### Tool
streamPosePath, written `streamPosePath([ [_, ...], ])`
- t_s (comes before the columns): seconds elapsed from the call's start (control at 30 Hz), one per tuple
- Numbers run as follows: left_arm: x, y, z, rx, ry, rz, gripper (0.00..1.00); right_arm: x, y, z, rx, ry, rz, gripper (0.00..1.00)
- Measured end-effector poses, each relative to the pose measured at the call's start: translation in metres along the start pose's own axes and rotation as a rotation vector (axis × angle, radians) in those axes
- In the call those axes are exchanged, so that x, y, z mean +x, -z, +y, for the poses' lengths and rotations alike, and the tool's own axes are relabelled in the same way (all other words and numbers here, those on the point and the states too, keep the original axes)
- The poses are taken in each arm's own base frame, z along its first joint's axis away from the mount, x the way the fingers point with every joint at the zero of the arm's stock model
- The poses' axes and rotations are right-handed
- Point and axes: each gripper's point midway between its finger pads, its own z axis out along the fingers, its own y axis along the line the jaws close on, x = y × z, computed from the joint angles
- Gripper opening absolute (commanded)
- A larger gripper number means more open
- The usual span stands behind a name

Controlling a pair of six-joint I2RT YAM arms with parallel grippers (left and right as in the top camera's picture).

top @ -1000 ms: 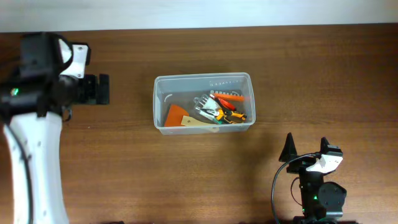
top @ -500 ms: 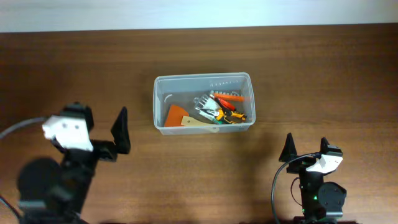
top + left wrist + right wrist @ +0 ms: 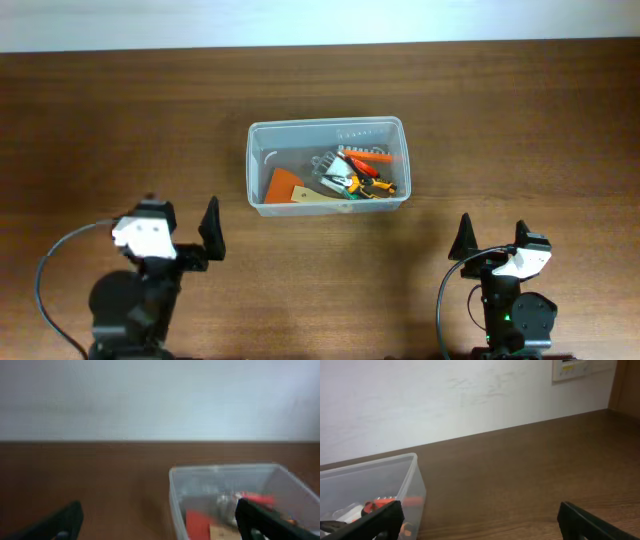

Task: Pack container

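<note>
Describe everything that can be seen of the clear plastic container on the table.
The container is a rectangular bin of translucent clear plastic, with rounded corners and a rimmed top edge. It is open and stands upright on the brown wooden table. Inside lie an orange flat piece at the left and a heap of small tools with orange and yellow parts at the right. Nothing else touches it.

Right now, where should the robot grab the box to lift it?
Probably the box by the rim of its left end, coming down from above with the left hand, one finger inside and one outside. That wall is thin and upright, and the tools pile toward the right, so there is more room at that end.
</note>
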Motion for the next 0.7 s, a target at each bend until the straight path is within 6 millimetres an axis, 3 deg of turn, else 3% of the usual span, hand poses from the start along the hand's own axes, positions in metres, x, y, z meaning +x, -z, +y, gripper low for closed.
streamPosePath([
  [0.13,0.003,0.011,0.005,-0.016,-0.005,-0.104,0.99,0.000,0.000,0.000,0.000,0.000,0.000,0.99],
  [0.33,0.024,0.019,0.021,-0.083,0.022,-0.151,0.99,0.000,0.000,0.000,0.000,0.000,0.000,0.99],
  [0.5,0.035,0.021,0.029,-0.119,0.052,-0.182,0.99,0.000,0.000,0.000,0.000,0.000,0.000,0.99],
  [0.7,0.066,0.014,0.038,-0.150,0.127,-0.176,0.99,0.000,0.000,0.000,0.000,0.000,0.000,0.99],
])
